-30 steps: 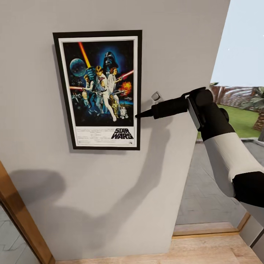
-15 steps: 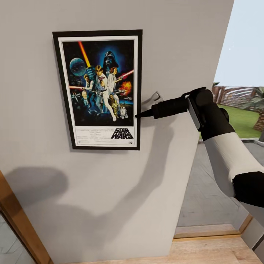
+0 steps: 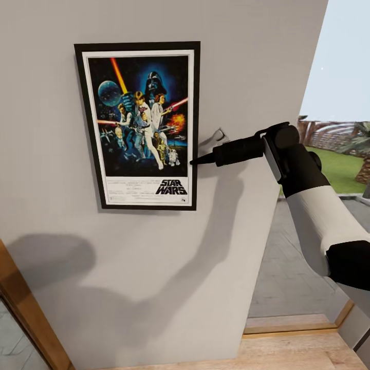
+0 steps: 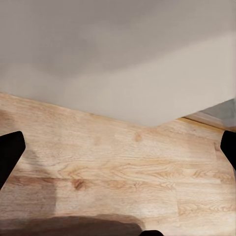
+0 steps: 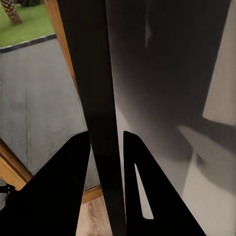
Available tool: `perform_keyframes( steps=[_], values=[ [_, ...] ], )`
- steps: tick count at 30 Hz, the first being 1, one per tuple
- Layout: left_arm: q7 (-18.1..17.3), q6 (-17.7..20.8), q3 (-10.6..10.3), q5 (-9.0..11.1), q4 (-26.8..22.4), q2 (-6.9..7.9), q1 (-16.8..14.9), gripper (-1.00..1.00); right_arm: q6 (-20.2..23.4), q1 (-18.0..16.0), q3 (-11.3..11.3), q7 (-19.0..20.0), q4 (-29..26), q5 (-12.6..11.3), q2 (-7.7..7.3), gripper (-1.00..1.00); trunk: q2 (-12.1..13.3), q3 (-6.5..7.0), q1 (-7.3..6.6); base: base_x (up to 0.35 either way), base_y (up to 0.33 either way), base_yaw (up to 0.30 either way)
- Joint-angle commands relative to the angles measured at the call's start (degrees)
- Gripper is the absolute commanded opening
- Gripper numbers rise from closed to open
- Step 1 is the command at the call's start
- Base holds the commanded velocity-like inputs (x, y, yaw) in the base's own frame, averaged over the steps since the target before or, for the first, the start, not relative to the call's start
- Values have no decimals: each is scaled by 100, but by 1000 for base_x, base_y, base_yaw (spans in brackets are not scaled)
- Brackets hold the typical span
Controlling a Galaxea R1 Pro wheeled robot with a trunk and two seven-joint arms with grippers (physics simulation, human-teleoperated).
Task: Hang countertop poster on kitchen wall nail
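Note:
The Star Wars poster (image 3: 139,123) is held upright just in front of the light grey wall (image 3: 246,61). From the right, my right gripper (image 3: 193,162) reaches its lower right edge. In the right wrist view the dark fingers (image 5: 69,187) stand on either side of the poster's thin black frame (image 5: 93,73), shut on it. My left gripper (image 4: 118,147) is open, its fingertips (image 4: 9,152) far apart above the wooden floor (image 4: 113,167). A small metal wall nail shows just right of the poster, above my right gripper. The kitchen countertop is out of view.
The wall ends at a corner (image 3: 303,103) right of my arm; beyond it lie a paved terrace (image 3: 293,257) and a lawn (image 3: 339,164). A wooden frame (image 3: 25,308) slants at the lower left. Wooden flooring (image 3: 288,354) runs along the wall's foot.
The head view has shifted very slightly sideways. The poster and my right gripper keep their places in front of the wall.

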Motion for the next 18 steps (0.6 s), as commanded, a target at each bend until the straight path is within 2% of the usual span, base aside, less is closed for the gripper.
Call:
perform_keyframes(
  steps=[1, 18],
  values=[
    [-11, -33, -48, 37, 4, 1, -6, 100, 39, -8, 7, 30, 1, 58, -5, -100, -12, -13, 3, 0, 0, 0],
    [-11, -33, -48, 35, 4, 1, -6, 100, 39, -8, -4, 30, 3, 58, -13, -100, -12, -13, 3, 0, 0, 0]
  ],
)
